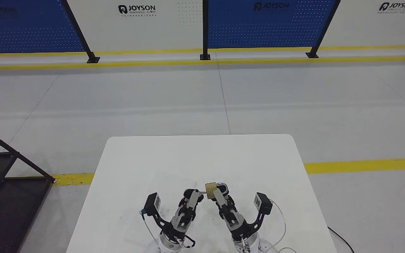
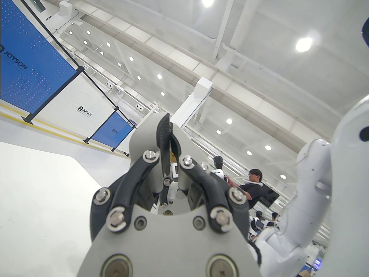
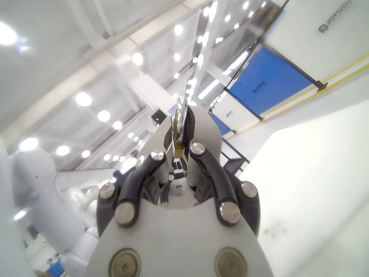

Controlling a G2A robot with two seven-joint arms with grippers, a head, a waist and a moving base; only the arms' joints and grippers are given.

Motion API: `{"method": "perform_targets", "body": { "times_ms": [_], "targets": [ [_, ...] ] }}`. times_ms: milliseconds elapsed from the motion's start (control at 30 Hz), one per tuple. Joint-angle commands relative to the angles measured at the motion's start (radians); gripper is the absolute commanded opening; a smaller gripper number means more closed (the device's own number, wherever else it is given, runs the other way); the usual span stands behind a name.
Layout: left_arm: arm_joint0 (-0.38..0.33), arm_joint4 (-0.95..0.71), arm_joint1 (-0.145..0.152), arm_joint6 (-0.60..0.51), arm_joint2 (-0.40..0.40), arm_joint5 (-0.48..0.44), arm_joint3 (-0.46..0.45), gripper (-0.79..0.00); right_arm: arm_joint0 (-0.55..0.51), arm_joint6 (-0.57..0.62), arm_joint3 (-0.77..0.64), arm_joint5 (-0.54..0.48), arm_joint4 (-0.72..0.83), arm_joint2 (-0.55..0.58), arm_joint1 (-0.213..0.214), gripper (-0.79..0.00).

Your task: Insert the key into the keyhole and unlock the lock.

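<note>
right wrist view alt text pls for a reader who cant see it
The right gripper, shut on a brass lock with a silver shackle, points up toward bright ceiling lights. A white table and blue panels lie beside it.

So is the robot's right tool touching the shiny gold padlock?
Touching. The right wrist view shows the gold metal padlock pinched between the closed fingers of the right tool.
</note>
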Motion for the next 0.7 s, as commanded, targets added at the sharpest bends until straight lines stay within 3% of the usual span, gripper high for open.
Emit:
{"method": "perform_targets", "body": {
  "times_ms": [0,167,233,300,400,500,667],
  "targets": [
    [0.000,0.003,-0.001,0.000,0.000,0.000,0.000,-0.785,-0.002,0.005,-0.001,0.003,-0.001,0.001,-0.001,-0.785],
    [0.003,0.012,-0.002,0.000,-0.002,-0.001,-0.001,-0.767,-0.006,0.013,-0.005,0.002,-0.004,0.003,-0.002,-0.785],
    [0.004,0.015,-0.002,-0.001,-0.003,-0.002,0.000,-0.628,-0.006,0.017,-0.005,0.002,-0.004,0.004,-0.003,-0.785],
    [0.004,0.015,-0.003,-0.003,-0.003,-0.005,0.000,-0.539,-0.006,0.022,-0.005,0.003,-0.002,0.005,-0.003,-0.785],
    [0.007,0.015,-0.003,-0.003,-0.007,-0.010,-0.002,-0.489,-0.007,0.025,-0.006,0.002,0.002,0.008,-0.004,-0.785],
    [0.013,0.017,-0.001,-0.001,-0.017,-0.019,-0.004,-0.480,-0.009,0.025,-0.007,-0.003,0.006,0.015,-0.004,-0.785],
    [0.023,0.025,0.004,-0.010,-0.039,-0.036,-0.009,-0.554,-0.016,0.031,-0.014,-0.010,0.014,0.031,-0.002,-0.785]
  ]
}}
